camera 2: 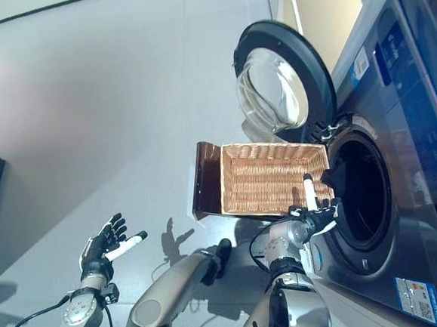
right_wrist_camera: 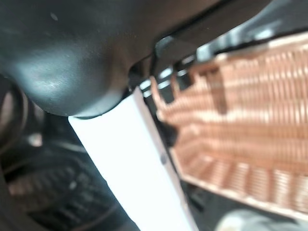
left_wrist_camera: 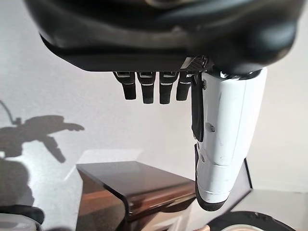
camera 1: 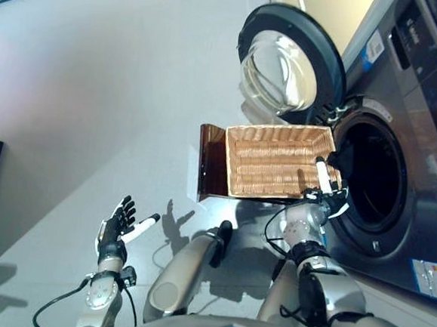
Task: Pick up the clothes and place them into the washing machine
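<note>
Right hand (camera 1: 324, 193) between wicker basket (camera 1: 268, 158) and washing machine (camera 1: 401, 148) drum opening.

You will find no print you can read: the washing machine (camera 1: 404, 110) carries stickers on its front and lower right corner, their text too small.

Pretty bright overall, with soft shadows on the floor (camera 1: 96, 86) around 6 o'clock. Glare hits the door glass (camera 1: 278, 66); right wrist view is badly blurred.
</note>
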`<state>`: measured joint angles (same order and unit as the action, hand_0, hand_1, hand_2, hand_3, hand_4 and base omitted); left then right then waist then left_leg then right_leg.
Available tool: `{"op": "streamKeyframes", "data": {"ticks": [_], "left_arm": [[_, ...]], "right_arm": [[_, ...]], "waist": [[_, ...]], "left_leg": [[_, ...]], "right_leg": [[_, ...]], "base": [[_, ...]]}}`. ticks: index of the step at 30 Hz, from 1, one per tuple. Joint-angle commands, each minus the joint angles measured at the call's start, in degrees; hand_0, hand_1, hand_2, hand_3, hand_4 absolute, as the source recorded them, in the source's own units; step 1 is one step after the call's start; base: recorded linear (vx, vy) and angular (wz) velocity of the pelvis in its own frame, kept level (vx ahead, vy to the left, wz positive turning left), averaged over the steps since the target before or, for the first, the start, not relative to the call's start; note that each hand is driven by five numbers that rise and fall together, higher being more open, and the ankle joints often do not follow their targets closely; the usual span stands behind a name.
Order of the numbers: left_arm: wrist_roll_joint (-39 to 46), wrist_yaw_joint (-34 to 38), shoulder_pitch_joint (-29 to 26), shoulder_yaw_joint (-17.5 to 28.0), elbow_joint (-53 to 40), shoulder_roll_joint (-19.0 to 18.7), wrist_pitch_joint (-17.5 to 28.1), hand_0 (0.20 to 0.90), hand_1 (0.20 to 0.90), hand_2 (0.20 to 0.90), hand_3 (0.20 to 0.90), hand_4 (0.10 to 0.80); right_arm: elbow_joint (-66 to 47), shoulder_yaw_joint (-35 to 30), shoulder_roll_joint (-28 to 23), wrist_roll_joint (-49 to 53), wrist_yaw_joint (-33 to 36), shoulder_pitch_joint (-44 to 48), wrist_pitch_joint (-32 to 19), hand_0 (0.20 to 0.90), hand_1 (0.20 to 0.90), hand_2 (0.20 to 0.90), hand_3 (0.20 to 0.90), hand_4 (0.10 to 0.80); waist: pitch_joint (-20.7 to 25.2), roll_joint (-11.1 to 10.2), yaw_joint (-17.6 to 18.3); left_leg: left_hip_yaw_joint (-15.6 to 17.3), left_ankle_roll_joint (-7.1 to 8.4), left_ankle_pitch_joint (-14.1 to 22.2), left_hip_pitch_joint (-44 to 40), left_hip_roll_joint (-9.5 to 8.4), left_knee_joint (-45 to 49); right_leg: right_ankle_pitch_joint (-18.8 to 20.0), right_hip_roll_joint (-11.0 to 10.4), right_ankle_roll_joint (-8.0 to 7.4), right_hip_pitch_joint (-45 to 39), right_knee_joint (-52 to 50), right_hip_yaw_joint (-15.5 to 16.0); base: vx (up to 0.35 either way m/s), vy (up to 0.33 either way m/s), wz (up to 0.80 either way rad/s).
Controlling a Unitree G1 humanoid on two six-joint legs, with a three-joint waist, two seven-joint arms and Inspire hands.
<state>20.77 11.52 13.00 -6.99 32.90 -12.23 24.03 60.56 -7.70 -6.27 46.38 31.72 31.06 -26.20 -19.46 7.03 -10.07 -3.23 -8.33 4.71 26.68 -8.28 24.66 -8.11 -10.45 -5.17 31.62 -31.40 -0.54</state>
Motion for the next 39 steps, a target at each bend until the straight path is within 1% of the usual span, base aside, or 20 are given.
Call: {"op": "streamKeyframes", "data": {"ticks": [1, 3, 6, 8, 10, 12, 13, 15, 18, 19, 20, 21, 22, 23, 25, 29, 32, 35, 37, 39], "left_arm": [[0.2, 1.7, -0.9, 0.8, -2.3, -3.5, 4.3, 0.900, 0.900, 0.900, 0.900, 0.800], [0.1, 2.0, -1.3, 0.5, -1.6, -2.8, 4.2, 0.900, 0.900, 0.900, 0.900, 0.800], [-1.2, 2.1, 0.0, 1.2, -0.2, -1.1, 3.4, 0.900, 0.900, 0.900, 0.900, 0.800], [-1.9, 2.3, -0.3, 1.6, 3.1, -0.3, 2.4, 0.900, 0.900, 0.900, 0.900, 0.800], [-2.2, 2.3, -0.4, 1.8, 4.7, 0.1, 2.2, 0.900, 0.900, 0.900, 0.900, 0.800], [-2.3, 1.9, 0.2, 1.9, 3.8, 0.3, 2.0, 0.900, 0.900, 0.900, 0.900, 0.800], [-2.6, 1.9, 0.6, 1.8, 3.6, 0.4, 1.7, 0.900, 0.900, 0.900, 0.900, 0.800], [-2.4, 1.8, 1.2, 1.6, 3.9, 1.0, 1.3, 0.900, 0.900, 0.900, 0.900, 0.800], [-2.5, 1.9, 1.6, 1.1, 4.2, 1.5, 1.1, 0.900, 0.900, 0.900, 0.900, 0.800], [-2.5, 2.1, 1.5, 0.8, 4.6, 1.5, 0.9, 0.900, 0.900, 0.900, 0.900, 0.800], [-2.1, 2.4, 1.4, 0.3, 4.6, 1.6, 1.0, 0.900, 0.900, 0.900, 0.900, 0.800], [-1.8, 2.7, 1.5, -0.4, 4.1, 1.8, 0.9, 0.900, 0.900, 0.900, 0.900, 0.800], [-1.8, 2.7, 1.6, -0.4, 4.1, 1.8, 0.9, 0.900, 0.900, 0.900, 0.900, 0.800], [-2.0, 3.1, 1.3, -1.0, 4.5, 1.6, 0.5, 0.900, 0.900, 0.900, 0.900, 0.800], [-1.7, 3.2, 1.4, -1.0, 4.6, 1.9, 0.7, 0.900, 0.900, 0.900, 0.900, 0.800], [-0.9, 4.8, -0.7, -0.3, 5.7, 1.1, 1.6, 0.900, 0.900, 0.900, 0.900, 0.800], [0.0, 5.0, -0.5, 0.1, 4.7, 1.2, 2.5, 0.900, 0.900, 0.900, 0.900, 0.800], [1.8, 4.6, 0.4, 0.1, 1.7, 0.9, 3.8, 0.900, 0.900, 0.900, 0.900, 0.800], [2.1, 3.8, -0.3, -1.3, 1.5, 0.4, 3.9, 0.900, 0.900, 0.900, 0.900, 0.800], [2.1, 3.7, -0.3, -2.1, 0.2, 0.3, 3.9, 0.900, 0.900, 0.900, 0.900, 0.800]], "right_arm": [[-1.1, 0.0, -4.1, -1.2, -1.2, -0.2, -1.8, 0.900, 0.900, 0.900, 0.900, 0.800], [-0.5, 0.7, -3.3, -1.5, -2.6, -5.0, -0.8, 0.900, 0.900, 0.900, 0.900, 0.800], [1.5, -0.1, -2.7, -0.8, -3.8, -7.8, 0.0, 0.900, 0.900, 0.900, 0.900, 0.800], [1.8, -0.4, -1.5, -0.6, -5.2, -11.9, 0.1, 0.900, 0.900, 0.900, 0.900, 0.800], [2.2, -0.3, -0.3, -0.7, -5.8, -14.5, 0.5, 0.900, 0.900, 0.900, 0.900, 0.800], [2.6, 0.5, 0.5, -0.6, -6.5, -16.0, 0.6, 0.900, 0.900, 0.900, 0.900, 0.800], [2.7, 1.0, 0.7, -0.4, -6.6, -16.1, 0.6, 0.900, 0.900, 0.900, 0.900, 0.800], [2.4, 1.7, 1.1, 0.1, -6.7, -15.9, 0.3, 0.900, 0.900, 0.900, 0.900, 0.800], [2.1, 2.3, 1.5, 0.6, -6.6, -15.3, 0.1, 0.900, 0.900, 0.900, 0.900, 0.800], [2.1, 2.6, 1.5, 0.7, -6.3, -14.8, -0.2, 0.900, 0.900, 0.900, 0.900, 0.800], [1.6, 3.1, 1.5, 0.6, -5.7, -14.1, -0.6, 0.900, 0.900, 0.900, 0.900, 0.800], [1.5, 3.6, 1.2, 0.2, -4.7, -13.3, -0.8, 0.900, 0.900, 0.900, 0.900, 0.800], [1.5, 3.6, 1.1, 0.2, -4.6, -13.3, -0.8, 0.900, 0.900, 0.900, 0.900, 0.800], [1.5, 3.9, 0.8, -0.1, -3.9, -12.3, -0.8, 0.900, 0.900, 0.900, 0.900, 0.800], [1.3, 4.5, 0.9, -0.6, -4.1, -11.7, -0.3, 0.900, 0.900, 0.900, 0.900, 0.800], [1.1, 5.1, 0.8, -0.5, -4.3, -9.2, 0.5, 0.900, 0.900, 0.900, 0.900, 0.800], [4.2, 4.7, 0.7, -0.1, -4.8, -5.8, 1.5, 0.900, 0.900, 0.900, 0.900, 0.800], [6.3, 4.2, -0.4, 0.6, -5.1, -1.5, 2.1, 0.900, 0.900, 0.900, 0.900, 0.800], [8.0, 2.3, -1.8, 2.5, -4.7, 0.6, 1.6, 0.900, 0.900, 0.900, 0.900, 0.800], [8.0, 1.6, -2.7, 4.0, -4.8, 2.7, 0.8, 0.900, 0.900, 0.900, 0.900, 0.800]], "waist": [[2.4, 0.3, 1.5], [4.7, -1.8, 2.0], [8.5, -2.8, 1.4], [10.2, -3.8, 1.8], [11.5, -4.2, 2.2], [11.0, -4.4, 1.7], [10.4, -4.6, 1.5], [9.9, -4.8, 1.1], [9.9, -4.9, 0.7], [9.8, -4.6, 0.5], [9.6, -3.8, 0.2], [9.3, -2.3, -0.5], [9.2, -2.3, -0.6], [8.8, -1.0, -0.6], [9.4, 0.3, -0.8], [9.3, 0.8, -0.5], [8.6, 1.2, -2.4], [6.2, 1.7, -5.4], [6.0, 2.0, -4.7], [5.7, 2.4, -5.1]], "left_leg": [[-3.1, 4.97, 3.8, -14.4, -1.14, -10.4], [-4.5, 6.02, 4.0, -15.7, -0.92, -10.2], [-5.2, 6.91, 3.8, -18.2, 0.79, -12.3], [-7.3, 8.11, 3.2, -20.6, 2.00, -11.8], [-7.5, 10.01, -0.3, -21.0, 4.06, -8.8], [-8.1, 11.22, -5.7, -19.0, 4.20, 0.0], [-8.7, 11.10, -7.4, -17.4, 3.39, 4.7], [-8.9, 10.31, -8.5, -13.7, 3.27, 7.5], [-7.5, 9.67, -7.0, -9.0, 5.03, 2.7], [-7.0, 9.96, -7.1, -7.6, 6.46, -2.3], [-6.7, 10.84, -9.4, -6.8, 8.34, -9.4], [-7.3, 11.77, -13.7, -5.7, 10.47, -17.5], [-7.2, 11.82, -14.0, -6.0, 10.55, -18.1], [-5.8, 12.33, -15.8, -5.5, 11.44, -21.0], [-5.6, 11.96, -15.0, -8.5, 11.75, -23.2], [-2.5, 11.25, -12.6, -8.9, 10.04, -20.8], [0.6, 10.02, -9.8, -9.2, 9.27, -18.5], [4.4, 10.42, -9.1, -8.7, 10.21, -18.1], [3.5, 10.14, -8.8, -8.1, 9.38, -17.6], [3.5, 9.93, -8.9, -7.2, 9.06, -18.0]], "right_leg": [[14.4, 1.9, 0.07, 0.2, 21.1, 1.3], [14.9, 2.3, 0.49, -6.3, 24.7, -1.3], [14.5, 2.9, 0.87, -10.6, 25.4, 0.2], [13.2, 3.9, 1.89, -15.5, 26.1, 1.6], [11.4, 4.7, 2.74, -19.2, 26.8, 3.4], [10.4, 4.7, 3.98, -22.5, 27.4, 4.7], [10.1, 4.9, 4.64, -23.5, 27.5, 4.9], [9.4, 5.0, 5.05, -24.8, 27.7, 4.5], [8.5, 5.5, 4.68, -24.9, 27.7, 3.1], [7.8, 6.0, 4.33, -25.0, 27.7, 2.8], [7.1, 6.9, 4.06, -24.9, 27.5, 2.4], [6.0, 8.1, 3.68, -25.4, 27.3, 1.7], [6.0, 8.1, 3.72, -25.4, 27.2, 1.6], [4.7, 8.5, 3.44, -25.6, 26.4, 1.2], [3.8, 8.9, 2.90, -25.1, 24.9, 0.2], [4.3, 6.2, 1.77, -22.4, 23.0, -1.4], [5.2, 3.9, 0.62, -20.7, 21.3, -1.9], [8.4, 0.0, -0.37, -16.5, 20.8, 7.1], [8.5, 0.1, -0.44, -16.9, 22.7, 5.8], [9.0, -0.5, -0.43, -15.6, 22.9, 6.4]], "base": [[0.354, -0.243, 0.08], [0.287, -0.238, 0.68], [0.291, -0.222, 0.87], [0.362, -0.299, 0.28], [0.304, -0.240, 0.28], [0.142, -0.164, 0.58], [0.069, -0.107, 0.44], [0.081, -0.048, 0.15], [0.099, 0.008, -0.22], [0.145, 0.068, -0.29], [0.177, 0.142, -0.22], [0.128, 0.119, -0.05], [0.137, 0.165, -0.12], [0.083, 0.127, -0.27], [0.047, 0.188, -0.55], [0.012, 0.221, -0.87], [-0.002, 0.192, -0.38], [-0.189, 0.078, -1.05], [-0.056, -0.018, -0.47], [-0.047, 0.043, 0.53]]}}
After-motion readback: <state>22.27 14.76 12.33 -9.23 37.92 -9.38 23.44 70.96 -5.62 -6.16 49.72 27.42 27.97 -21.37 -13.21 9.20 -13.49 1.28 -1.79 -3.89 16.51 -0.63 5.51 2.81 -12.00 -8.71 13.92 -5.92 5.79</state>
